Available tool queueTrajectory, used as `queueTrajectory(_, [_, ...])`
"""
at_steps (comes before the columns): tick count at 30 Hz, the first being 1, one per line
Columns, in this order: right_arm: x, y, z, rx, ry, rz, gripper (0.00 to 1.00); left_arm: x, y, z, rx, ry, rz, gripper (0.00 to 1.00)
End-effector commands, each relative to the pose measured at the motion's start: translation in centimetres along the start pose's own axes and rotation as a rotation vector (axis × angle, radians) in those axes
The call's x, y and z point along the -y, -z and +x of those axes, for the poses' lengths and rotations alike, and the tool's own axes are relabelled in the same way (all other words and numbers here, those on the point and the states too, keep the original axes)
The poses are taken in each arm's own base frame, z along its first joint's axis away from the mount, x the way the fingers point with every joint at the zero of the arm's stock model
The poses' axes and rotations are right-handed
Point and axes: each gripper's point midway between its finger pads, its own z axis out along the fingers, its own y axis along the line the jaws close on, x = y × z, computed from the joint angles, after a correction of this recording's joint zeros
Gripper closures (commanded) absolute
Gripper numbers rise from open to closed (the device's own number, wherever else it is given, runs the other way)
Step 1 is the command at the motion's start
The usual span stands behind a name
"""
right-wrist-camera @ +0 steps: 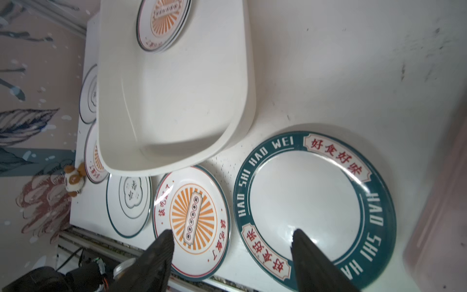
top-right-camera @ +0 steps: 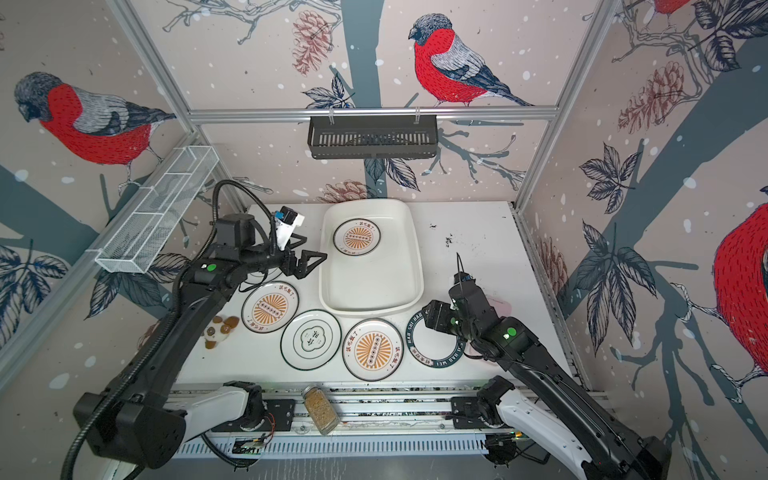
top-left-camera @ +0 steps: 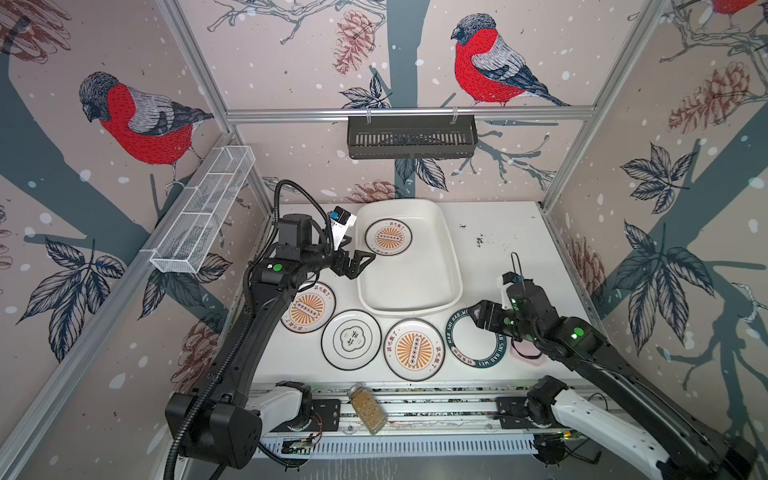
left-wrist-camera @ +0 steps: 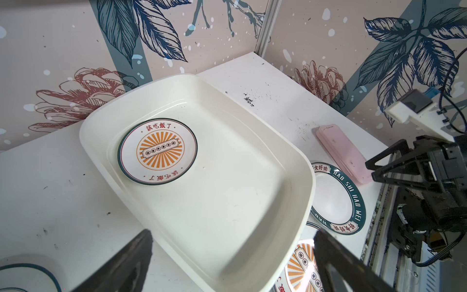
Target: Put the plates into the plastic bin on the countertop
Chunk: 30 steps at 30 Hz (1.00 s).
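Observation:
The cream plastic bin (top-left-camera: 411,286) lies on the white countertop (top-left-camera: 498,249) and holds a stack of plates, a sunburst one on top (top-left-camera: 388,237), at its far end. Along its near side lie several plates: a sunburst one (top-left-camera: 308,308), a cloud-emblem one (top-left-camera: 351,339), another sunburst one (top-left-camera: 414,350) and a green-rimmed one (top-left-camera: 473,359). My left gripper (top-left-camera: 361,262) hovers open at the bin's left rim, empty, as the left wrist view confirms (left-wrist-camera: 232,233). My right gripper (right-wrist-camera: 231,235) stands open, its fingers astride the green-rimmed plate's (right-wrist-camera: 313,202) edge, one over the plate's white centre.
A flat pink rounded rectangle (left-wrist-camera: 341,154) lies right of the green-rimmed plate, partly under my right arm. A spice jar (top-left-camera: 368,409) rests on the front rail. A small plush toy (top-right-camera: 218,330) sits at the left. A wire basket (top-left-camera: 203,208) and a black rack (top-left-camera: 411,137) hang on the walls.

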Motion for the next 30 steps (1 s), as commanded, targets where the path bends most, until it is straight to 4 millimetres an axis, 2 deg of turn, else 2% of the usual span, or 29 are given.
queueTrajectory(1, [0.1,-0.5,2.9,-0.127,-0.039,0.002,0.26,0.7,0.0,-1.2,0.038,-0.007,0.048,0.02])
queueTrajectory(3, [0.4,-1.1,3.9,-0.157,-0.040,0.013,0.27,0.8,-0.1,-1.1,0.034,-0.007,0.055,0.02])
queueTrajectory(5, [0.8,-1.7,4.9,-0.194,-0.042,0.022,0.32,0.8,-0.1,-1.1,0.032,-0.013,0.054,0.02])
queueTrajectory(12, [0.6,-2.6,8.6,-0.317,-0.033,0.011,0.42,1.0,0.4,-1.1,0.028,-0.044,0.046,0.02])
queueTrajectory(21, [-0.3,-3.3,12.2,-0.426,-0.062,-0.047,0.44,1.2,0.2,-0.7,0.022,-0.049,0.055,0.02])
queueTrajectory(30, [-0.5,-4.7,13.8,-0.488,-0.056,-0.055,0.44,1.8,0.3,-0.5,0.018,-0.065,0.078,0.02])
